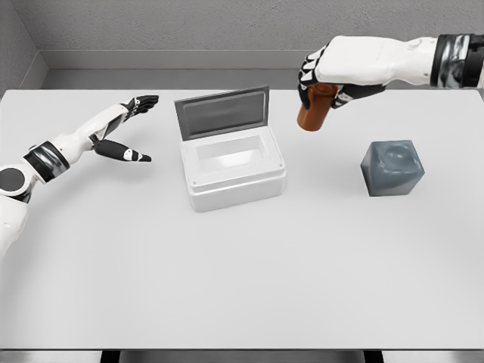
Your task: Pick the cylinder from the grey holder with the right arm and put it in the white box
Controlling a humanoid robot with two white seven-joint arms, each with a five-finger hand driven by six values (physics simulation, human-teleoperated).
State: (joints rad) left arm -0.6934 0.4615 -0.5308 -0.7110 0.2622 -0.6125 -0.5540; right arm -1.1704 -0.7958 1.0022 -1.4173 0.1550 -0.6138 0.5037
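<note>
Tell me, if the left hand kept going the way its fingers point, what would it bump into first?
Probably the white box: the left hand is open, fingers aimed right toward its raised lid. Depth is unclear, so it might pass behind.

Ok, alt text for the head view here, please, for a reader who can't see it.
The right hand holds a brown cylinder in the air between the open white box and the empty grey holder on a pale table. The left hand rests open, left of the box.
</note>
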